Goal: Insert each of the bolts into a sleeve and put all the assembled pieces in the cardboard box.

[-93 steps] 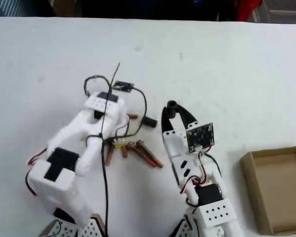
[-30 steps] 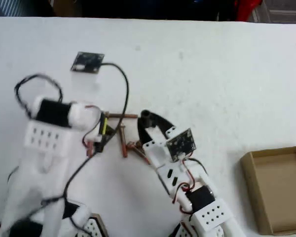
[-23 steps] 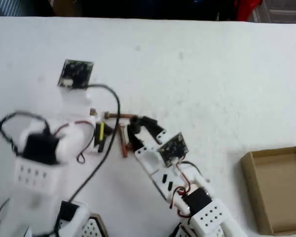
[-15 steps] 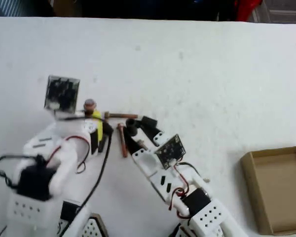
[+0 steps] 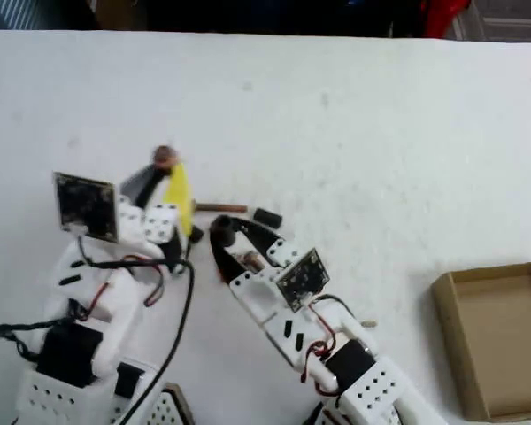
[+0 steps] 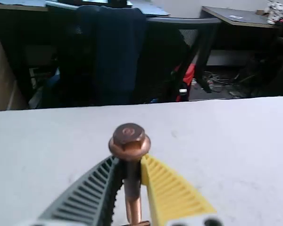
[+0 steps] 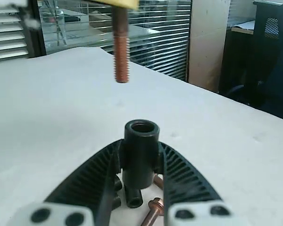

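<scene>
Bolt (image 6: 129,139) pinched head-up by left hand (image 6: 129,162) hangs higher than sleeve (image 7: 140,139) (bore upward) pinched by right hand (image 7: 140,153).

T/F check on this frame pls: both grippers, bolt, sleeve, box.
1. The left gripper is shut on a bolt, head up. True.
2. The right gripper is empty. False: it grips a black sleeve, held upright.
3. The bolt is seated in the sleeve. False: its threaded tip hangs above the sleeve's opening, apart from it.
4. No assembled piece lies in the visible part of the cardboard box. True.
</scene>
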Robot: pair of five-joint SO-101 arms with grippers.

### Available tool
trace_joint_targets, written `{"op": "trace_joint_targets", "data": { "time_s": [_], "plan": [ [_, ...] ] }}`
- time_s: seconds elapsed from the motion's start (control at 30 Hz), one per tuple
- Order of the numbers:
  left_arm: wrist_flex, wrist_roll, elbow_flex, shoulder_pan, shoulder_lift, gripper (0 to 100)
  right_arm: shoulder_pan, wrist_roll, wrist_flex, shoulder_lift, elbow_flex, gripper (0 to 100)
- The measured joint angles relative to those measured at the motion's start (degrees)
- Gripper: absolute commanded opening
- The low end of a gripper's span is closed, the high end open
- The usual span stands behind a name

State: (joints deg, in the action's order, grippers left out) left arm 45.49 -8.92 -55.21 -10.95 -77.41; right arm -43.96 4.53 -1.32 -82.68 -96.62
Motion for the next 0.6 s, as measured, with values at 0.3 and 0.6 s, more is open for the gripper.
{"op": "trace_joint_targets", "data": {
  "time_s": [0.3,0.6],
  "plan": [
    [-1.93,0.18,-0.26,-10.11,0.00,2,0.18,0.00,0.00,0.00,0.00,1.7],
    [-7.56,0.18,-6.07,-10.37,0.00,2,0.09,0.00,0.00,0.00,0.00,1.7]
  ]
}}
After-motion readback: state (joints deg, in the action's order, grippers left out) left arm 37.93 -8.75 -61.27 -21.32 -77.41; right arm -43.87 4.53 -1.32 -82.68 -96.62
